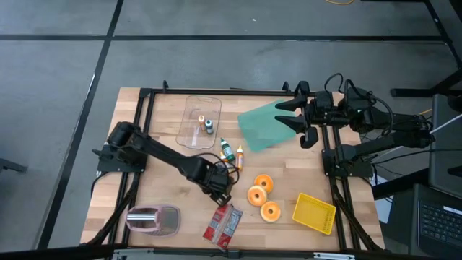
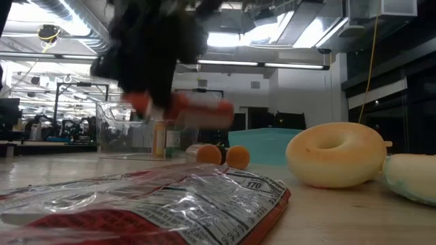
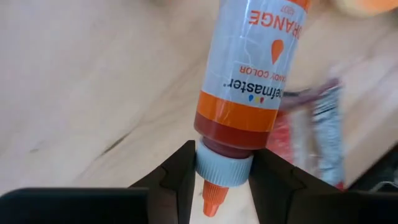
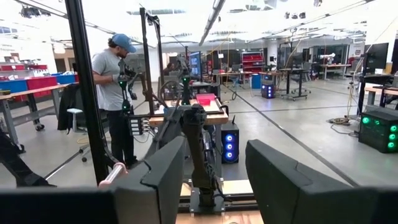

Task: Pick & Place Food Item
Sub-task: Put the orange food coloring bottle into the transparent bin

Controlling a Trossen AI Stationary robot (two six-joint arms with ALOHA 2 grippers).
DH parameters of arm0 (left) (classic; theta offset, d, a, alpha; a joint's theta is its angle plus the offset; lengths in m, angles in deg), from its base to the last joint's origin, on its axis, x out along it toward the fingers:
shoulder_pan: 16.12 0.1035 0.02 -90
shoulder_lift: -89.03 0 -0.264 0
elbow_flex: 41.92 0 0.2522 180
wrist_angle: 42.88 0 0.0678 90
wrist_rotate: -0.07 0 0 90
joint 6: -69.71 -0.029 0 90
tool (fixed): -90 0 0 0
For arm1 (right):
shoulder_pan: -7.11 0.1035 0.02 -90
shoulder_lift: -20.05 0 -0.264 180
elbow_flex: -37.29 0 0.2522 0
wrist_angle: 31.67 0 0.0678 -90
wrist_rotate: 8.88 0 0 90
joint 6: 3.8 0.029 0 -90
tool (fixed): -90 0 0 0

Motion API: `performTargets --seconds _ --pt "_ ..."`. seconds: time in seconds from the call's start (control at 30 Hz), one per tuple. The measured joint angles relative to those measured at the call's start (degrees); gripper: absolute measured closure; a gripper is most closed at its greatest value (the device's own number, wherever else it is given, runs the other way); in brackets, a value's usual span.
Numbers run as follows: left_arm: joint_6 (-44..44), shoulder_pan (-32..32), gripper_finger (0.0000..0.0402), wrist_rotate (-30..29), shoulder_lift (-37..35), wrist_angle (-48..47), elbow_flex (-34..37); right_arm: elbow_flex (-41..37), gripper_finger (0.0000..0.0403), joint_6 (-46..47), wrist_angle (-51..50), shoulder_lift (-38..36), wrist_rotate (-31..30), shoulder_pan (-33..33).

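Wooden table [image 1: 166, 155], grey floor [image 1: 58, 108]; person [image 4: 115, 93] beyond.

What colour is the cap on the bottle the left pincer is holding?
Pale grey-white with an orange nozzle tip; the cap of the bottle shows best in the left wrist view.

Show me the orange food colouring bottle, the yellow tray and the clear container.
orange food colouring bottle [image 3: 249, 81]: left wrist view, on its label.
yellow tray [image 1: 315, 213]: high view, on its floor.
clear container [image 1: 189, 132]: high view, on its bare floor.

Overhead and table-level cameras share the donut [image 1: 270, 211] [image 2: 336, 153]; wrist cameras sit close.
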Motion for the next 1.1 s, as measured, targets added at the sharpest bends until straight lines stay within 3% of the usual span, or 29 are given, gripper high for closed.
performTargets --seconds 0.3,0.57,0.93,1.1 --pt "-3.83 3.56 0.0287 -2.71 -5.72 -25.41 -18.27 0.0 0.0234 -1.4 2.01 0.0 0.0 0.0" --pt "-10.22 12.73 0.0287 5.83 -8.29 -45.14 -32.83 0.0 0.0234 -2.82 2.23 0.0 0.44 0.02" --pt "-25.75 32.74 0.0287 10.35 -10.91 -45.06 -33.07 -0.02 0.0234 -4.17 1.8 0.0 1.05 -0.02" --pt "-32.57 41.34 0.0287 12.74 -10.75 -44.96 -28.72 -0.02 0.0234 -4.17 1.57 0.0 1.35 -0.04"
